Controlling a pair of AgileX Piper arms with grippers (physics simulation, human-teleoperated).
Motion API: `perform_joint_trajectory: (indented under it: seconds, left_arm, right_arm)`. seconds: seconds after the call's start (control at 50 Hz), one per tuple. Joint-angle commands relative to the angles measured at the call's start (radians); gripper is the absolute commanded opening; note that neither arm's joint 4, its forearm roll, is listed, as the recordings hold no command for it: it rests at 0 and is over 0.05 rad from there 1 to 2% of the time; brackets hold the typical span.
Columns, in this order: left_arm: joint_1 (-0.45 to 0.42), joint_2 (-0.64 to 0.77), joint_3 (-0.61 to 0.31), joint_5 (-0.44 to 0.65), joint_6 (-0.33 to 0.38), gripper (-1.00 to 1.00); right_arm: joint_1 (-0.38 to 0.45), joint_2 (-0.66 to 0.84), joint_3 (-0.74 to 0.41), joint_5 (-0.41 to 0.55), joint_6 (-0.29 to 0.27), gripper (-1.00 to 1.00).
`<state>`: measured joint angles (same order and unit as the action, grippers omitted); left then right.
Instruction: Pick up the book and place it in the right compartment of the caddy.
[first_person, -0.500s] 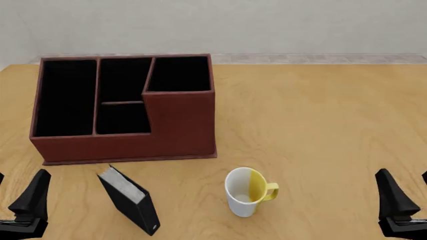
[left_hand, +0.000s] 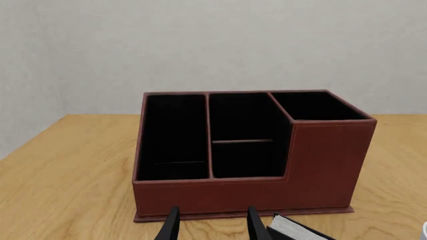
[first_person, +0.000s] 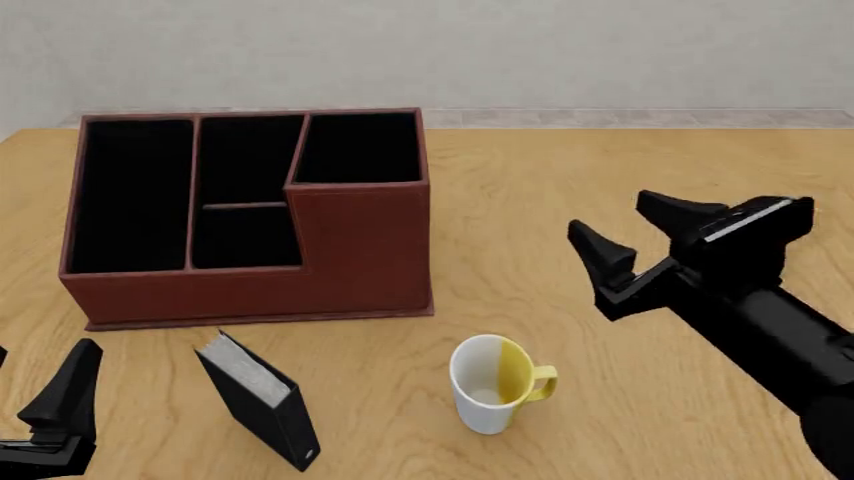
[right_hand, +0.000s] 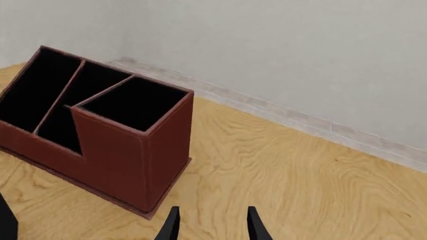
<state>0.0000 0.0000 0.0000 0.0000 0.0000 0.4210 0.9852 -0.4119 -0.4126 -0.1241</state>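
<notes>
The black book (first_person: 260, 397) stands on the table in front of the caddy (first_person: 247, 260), its grey-white page edges up; a corner shows in the left wrist view (left_hand: 293, 231). The reddish-brown caddy has a tall right compartment (first_person: 358, 148), which is black inside and holds nothing. My left gripper (first_person: 40, 400) is open and empty, low at the near left, left of the book. My right gripper (first_person: 638, 232) is open and empty, raised above the table, right of the caddy and beyond the mug. The caddy shows in both wrist views (left_hand: 253, 190) (right_hand: 113, 150).
A white and yellow mug (first_person: 494, 382) stands upright to the right of the book, near the front edge. The caddy's long left section (first_person: 127, 190) and two small middle sections hold nothing. The wooden table (first_person: 641, 170) runs back to a grey wall.
</notes>
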Motion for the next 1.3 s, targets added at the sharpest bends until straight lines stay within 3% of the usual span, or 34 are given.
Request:
perform_joint_trajectory:
  seconds: [0.02,0.12,0.26,0.46,0.6,0.66,0.88,1.3]
  left_arm:
    - [0.000,0.000,0.000,0.000,0.000,1.00]
    - [0.000,0.000,0.000,0.000,0.000,1.00]
    - [0.000,0.000,0.000,0.000,0.000,1.00]
    - [0.000,0.000,0.000,0.000,0.000,1.00]
    - [0.000,0.000,0.000,0.000,0.000,1.00]
    - [0.000,0.000,0.000,0.000,0.000,1.00]
    - [0.000,0.000,0.000,0.000,0.000,1.00]
    - [0.000,0.000,0.000,0.000,0.000,1.00]
  right_arm:
    - [0.286,0.411,-0.298,-0.005,-0.036,1.00]
    - [0.405,0.544,-0.402,0.015,0.043,1.00]
    - [0.572,0.646,-0.476,0.033,0.064,1.00]
    - [0.667,0.715,-0.533,0.058,0.098,1.00]
    - [0.716,0.759,-0.621,0.131,0.097,1.00]
    - [0.756,0.787,-0.649,0.164,0.121,1.00]
    - [0.766,0.854,-0.751,0.262,0.121,1.00]
    - [0.714,0.896,-0.782,0.274,0.065,1.00]
